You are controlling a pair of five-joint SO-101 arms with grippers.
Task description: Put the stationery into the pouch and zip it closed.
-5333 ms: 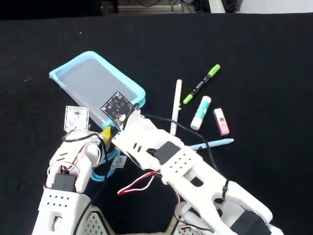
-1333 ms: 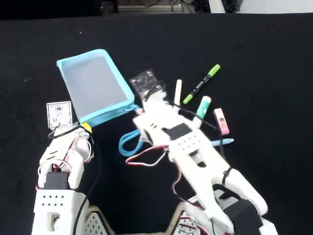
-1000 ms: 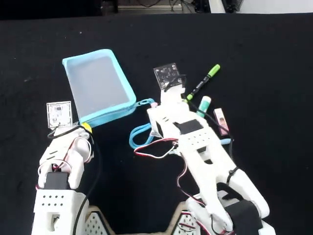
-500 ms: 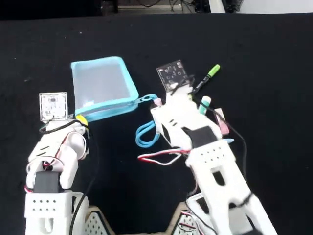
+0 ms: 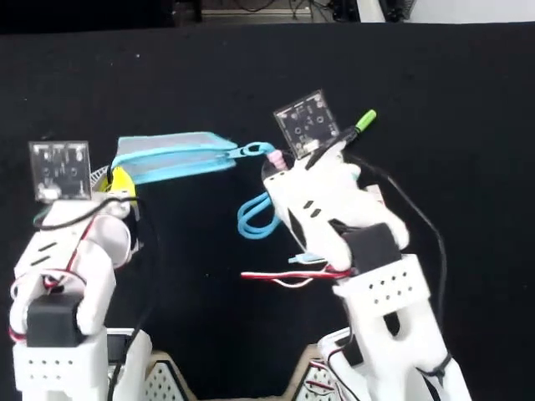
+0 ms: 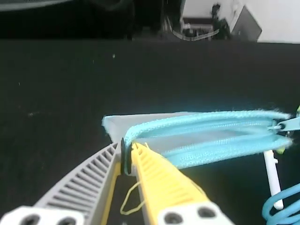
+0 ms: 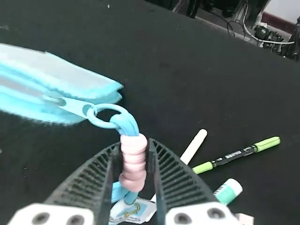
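Observation:
The light-blue pouch (image 5: 171,157) hangs edge-on above the table, stretched between my two grippers. My left gripper (image 5: 117,177) is shut on the pouch's corner (image 6: 123,140), its yellow finger (image 6: 161,180) beneath the zip edge. My right gripper (image 5: 274,159) is shut on the pink bead (image 7: 133,159) of the zip strap, and the zip pull (image 7: 70,105) sits at the pouch's end (image 7: 47,89) nearest it. The blue strap loop (image 5: 255,219) dangles below. A white pen (image 7: 193,145), green highlighter (image 7: 239,152) and glue stick (image 7: 228,190) lie on the table beyond.
The black table (image 5: 451,100) reaches to the back edge, with room at the far left and right. The right arm (image 5: 368,251) covers most of the stationery in the high view, apart from the highlighter's green tip (image 5: 364,121). A small tag (image 7: 126,211) hangs from the strap.
Both arms rose and lifted the pouch off the table, turning it from flat to edge-on. The right gripper kept hold of the pink bead while the strap loop swung beneath it.

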